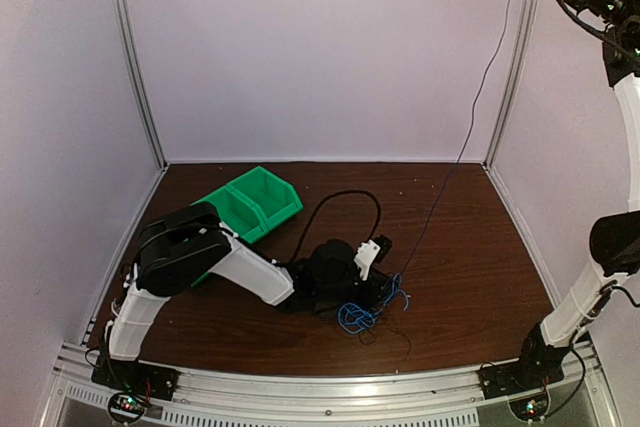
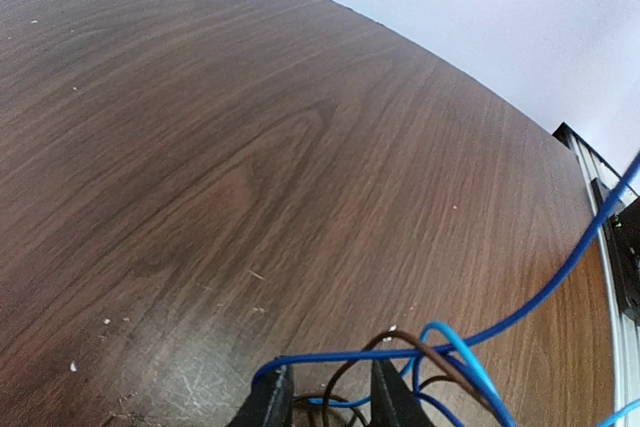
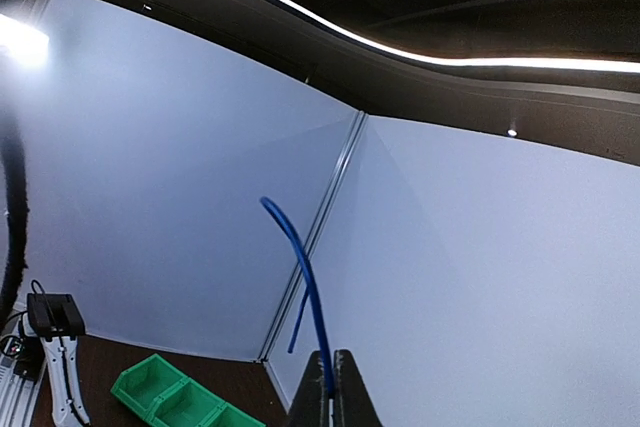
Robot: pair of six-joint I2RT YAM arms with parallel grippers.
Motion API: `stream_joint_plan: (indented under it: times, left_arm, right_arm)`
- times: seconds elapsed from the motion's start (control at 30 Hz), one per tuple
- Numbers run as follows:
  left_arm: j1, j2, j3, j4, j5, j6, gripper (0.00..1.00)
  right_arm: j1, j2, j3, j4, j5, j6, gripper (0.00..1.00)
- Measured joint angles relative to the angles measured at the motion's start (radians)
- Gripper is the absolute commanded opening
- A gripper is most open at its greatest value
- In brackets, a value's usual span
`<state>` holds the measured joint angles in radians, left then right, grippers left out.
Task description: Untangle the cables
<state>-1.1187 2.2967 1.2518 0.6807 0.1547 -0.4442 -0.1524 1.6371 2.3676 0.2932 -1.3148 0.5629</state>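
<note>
A tangle of thin blue and dark cables (image 1: 360,315) lies on the brown table just in front of the left gripper (image 1: 380,292). In the left wrist view the left gripper (image 2: 331,367) is open. One blue cable (image 2: 330,357) lies across its fingertips, and a brown-black cable (image 2: 345,382) loops between the jaws. Another blue strand (image 2: 560,277) runs up and to the right. My right arm is raised to the top right corner. The right gripper (image 3: 329,355) is shut on a blue cable (image 3: 310,287), whose free end curls above the fingers. A thin strand (image 1: 470,127) hangs from there down to the tangle.
Green bins (image 1: 250,205) stand at the back left of the table, seen also as green bins (image 3: 170,399) below the right wrist. A thick black arm cable (image 1: 345,195) loops behind the left wrist. White walls enclose three sides, and a metal rail (image 1: 330,387) runs along the front.
</note>
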Motion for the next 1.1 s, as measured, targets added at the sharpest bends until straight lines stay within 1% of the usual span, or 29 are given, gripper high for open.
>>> stream_joint_plan:
  times: [0.07,0.13,0.2,0.23,0.27,0.3,0.37,0.43,0.53,0.7,0.8,0.83,0.9,0.93,1.0,1.1]
  left_arm:
    - [0.000,0.000,0.000,-0.001,-0.003,-0.001,0.24]
    - [0.000,0.000,-0.004,0.004,-0.006,-0.002,0.20]
    - [0.000,-0.013,-0.029,0.016,-0.010,0.003,0.20]
    - [-0.001,-0.023,-0.046,0.021,-0.013,0.005,0.20]
    - [-0.001,-0.035,-0.068,0.027,-0.017,0.005,0.20]
    - [-0.001,-0.053,-0.090,0.030,-0.020,0.006,0.20]
    - [-0.001,-0.086,-0.127,0.036,-0.026,0.007,0.20]
    - [-0.001,-0.113,-0.148,0.044,-0.028,0.008,0.20]
    - [-0.001,-0.138,-0.169,0.071,-0.029,0.009,0.20]
    - [-0.001,-0.146,-0.190,0.089,-0.030,0.009,0.20]
    - [-0.001,-0.146,-0.192,0.090,-0.030,0.013,0.22]
    - [-0.001,-0.146,-0.192,0.092,-0.030,0.014,0.23]
    - [-0.001,-0.146,-0.192,0.095,-0.029,0.018,0.25]
    - [-0.001,-0.146,-0.192,0.095,-0.029,0.019,0.26]
    - [-0.001,-0.146,-0.192,0.095,-0.029,0.022,0.28]
    - [-0.001,-0.148,-0.192,0.093,-0.031,0.027,0.30]
  right_arm:
    - [-0.002,-0.011,-0.030,0.022,-0.003,0.009,0.00]
    - [-0.003,-0.035,-0.093,0.028,-0.005,0.007,0.00]
    - [-0.004,-0.078,-0.202,-0.005,-0.009,-0.039,0.00]
    - [-0.005,-0.103,-0.262,-0.052,-0.010,-0.087,0.00]
    - [-0.005,-0.131,-0.333,-0.142,-0.006,-0.168,0.00]
    - [-0.006,-0.142,-0.362,-0.192,-0.003,-0.213,0.00]
    - [-0.006,-0.182,-0.466,-0.352,0.038,-0.393,0.00]
    - [-0.006,-0.237,-0.621,-0.514,0.098,-0.584,0.00]
    - [-0.007,-0.301,-0.856,-0.699,0.203,-0.820,0.00]
    - [-0.010,-0.331,-1.151,-0.915,0.383,-1.120,0.00]
    - [-0.010,-0.332,-1.259,-0.988,0.486,-1.241,0.00]
    - [-0.010,-0.332,-1.286,-1.006,0.517,-1.275,0.05]
    - [-0.011,-0.332,-1.313,-1.031,0.559,-1.323,0.22]
    - [-0.011,-0.332,-1.318,-1.046,0.576,-1.339,0.29]
    - [-0.011,-0.332,-1.320,-1.067,0.595,-1.371,0.38]
    - [-0.006,-0.325,-1.306,-1.117,0.605,-1.415,0.47]
